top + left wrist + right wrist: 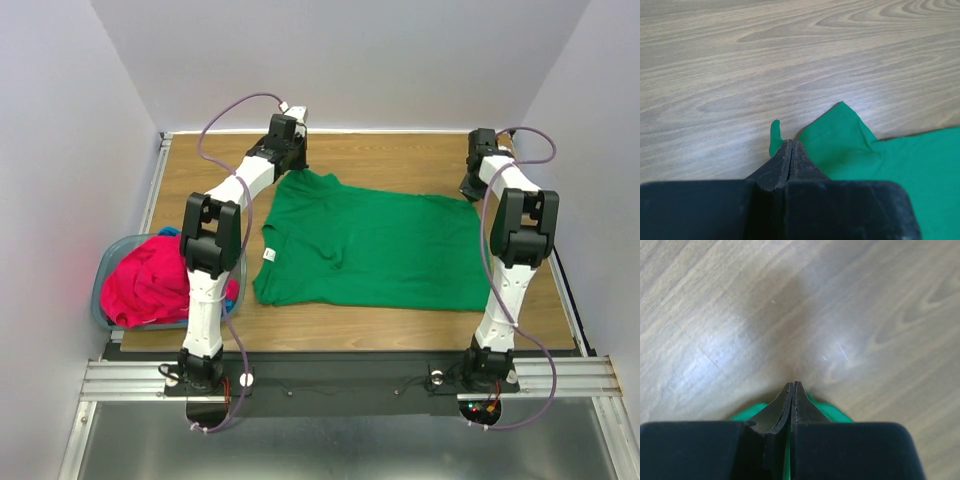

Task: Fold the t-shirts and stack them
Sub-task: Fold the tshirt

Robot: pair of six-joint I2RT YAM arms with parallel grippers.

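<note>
The green t-shirt [370, 248] lies spread on the wooden table [400, 150], collar to the left. My left gripper [291, 158] is shut on its far left sleeve corner; the left wrist view shows green cloth [840, 145] at the closed tips of the gripper [791, 142]. My right gripper [470, 188] is shut on the far right corner of the shirt; the right wrist view shows green cloth [747, 410] under the closed tips of that gripper [792, 385]. The pink-red t-shirt [150, 280] is bunched in the basket, with a bit of the blue t-shirt [168, 232] behind it.
The grey-blue plastic basket [103, 285] sits at the table's left edge beside the left arm. White walls enclose the table at back and sides. A metal rail [340, 375] runs along the near edge by the arm bases.
</note>
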